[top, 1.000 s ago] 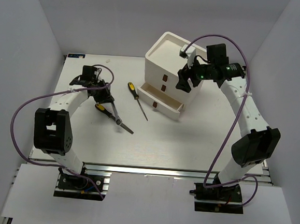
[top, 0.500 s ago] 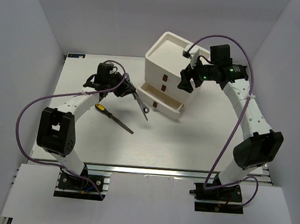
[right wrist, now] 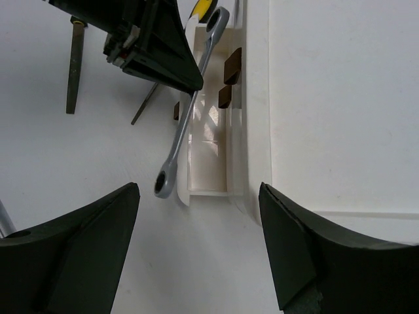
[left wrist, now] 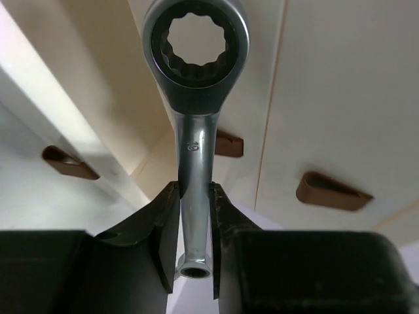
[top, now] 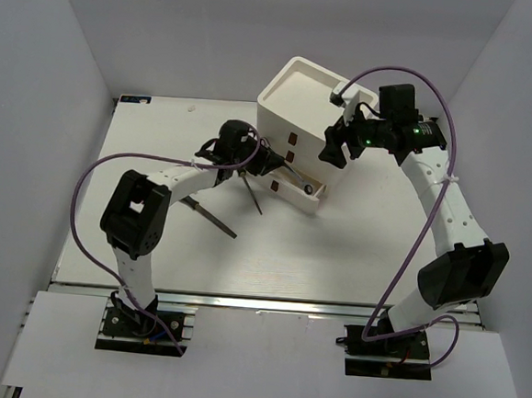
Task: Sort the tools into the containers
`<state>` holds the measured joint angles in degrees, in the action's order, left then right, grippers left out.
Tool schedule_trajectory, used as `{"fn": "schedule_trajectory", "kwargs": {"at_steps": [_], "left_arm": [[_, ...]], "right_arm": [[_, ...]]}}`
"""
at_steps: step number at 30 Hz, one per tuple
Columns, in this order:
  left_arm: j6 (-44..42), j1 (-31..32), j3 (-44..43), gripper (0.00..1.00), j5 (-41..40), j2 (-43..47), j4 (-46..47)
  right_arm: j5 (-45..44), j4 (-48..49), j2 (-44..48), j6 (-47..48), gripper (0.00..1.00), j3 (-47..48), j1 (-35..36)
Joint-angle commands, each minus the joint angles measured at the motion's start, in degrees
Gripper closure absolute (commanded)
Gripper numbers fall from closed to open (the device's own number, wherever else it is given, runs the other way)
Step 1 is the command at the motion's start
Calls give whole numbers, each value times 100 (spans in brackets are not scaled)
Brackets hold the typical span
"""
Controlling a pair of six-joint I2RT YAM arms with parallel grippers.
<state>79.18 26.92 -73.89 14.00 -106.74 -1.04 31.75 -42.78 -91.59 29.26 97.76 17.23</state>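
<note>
My left gripper (top: pixel 276 163) (left wrist: pixel 194 196) is shut on the shaft of a grey metal wrench (left wrist: pixel 195 131) (top: pixel 300 180). The wrench's ring end points at the white stacked box (top: pixel 276 126) and hangs over its pulled-out bottom drawer (top: pixel 289 195) (right wrist: pixel 209 160). In the right wrist view the wrench (right wrist: pixel 190 111) slants along the drawer's front edge. My right gripper (top: pixel 332 152) (right wrist: pixel 198 196) hovers open above the box's right side with nothing between its fingers. A screwdriver's shaft (top: pixel 253 196) (right wrist: pixel 145 108) and a file (top: pixel 214 218) (right wrist: pixel 73 72) lie on the table left of the drawer.
The two upper drawers are shut, their red-brown tabs (left wrist: pixel 327 191) facing my left wrist camera. The box's tray top (top: pixel 273 87) stands at the back centre. White walls close in the table on the left, the right and the back.
My left arm has carried the wrench rightward from the table's left part to the open drawer. My right gripper has drifted slightly right and stays open.
</note>
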Motion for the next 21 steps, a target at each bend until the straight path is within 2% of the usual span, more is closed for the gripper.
{"fn": "schedule_trajectory", "kwargs": {"at_steps": [1, 3, 4, 7, 8, 9, 10, 16, 17, 19, 20, 21], "left_arm": [[755, 103, -512, 100, -353, 75, 385], [915, 173, -565, 100, -450, 30, 263], [1020, 182, -574, 96, -494, 4, 245], [1170, 217, -600, 71, -495, -31, 175], [1179, 217, -618, 53, -451, -66, 148], [1179, 217, -627, 48, -425, -84, 156], [1179, 217, -636, 45, -407, -93, 157], [1170, 217, -592, 42, -354, -84, 209], [1179, 217, -557, 42, -345, -67, 235], [1144, 217, -539, 52, -337, 4, 376], [1100, 217, -461, 64, -276, 47, 576], [856, 209, -373, 95, -231, 152, 761]], "right_arm": [[147, 200, 264, -95, 21, -64, -62], [165, 227, 282, -104, 21, -90, -62], [174, 218, 300, -113, 21, -99, -80], [209, 218, 317, -113, 21, -143, -89], [209, 235, 317, -113, 21, -143, -89], [235, 236, 317, -113, 21, -160, -89], [244, 236, 309, -113, 21, -160, -80], [279, 218, 282, -131, 21, -134, -80], [279, 227, 282, -131, 21, -134, -80], [279, 227, 291, -131, 21, -134, -89], [279, 227, 291, -113, 21, -134, -89], [279, 227, 300, -96, 21, -125, -89]]}}
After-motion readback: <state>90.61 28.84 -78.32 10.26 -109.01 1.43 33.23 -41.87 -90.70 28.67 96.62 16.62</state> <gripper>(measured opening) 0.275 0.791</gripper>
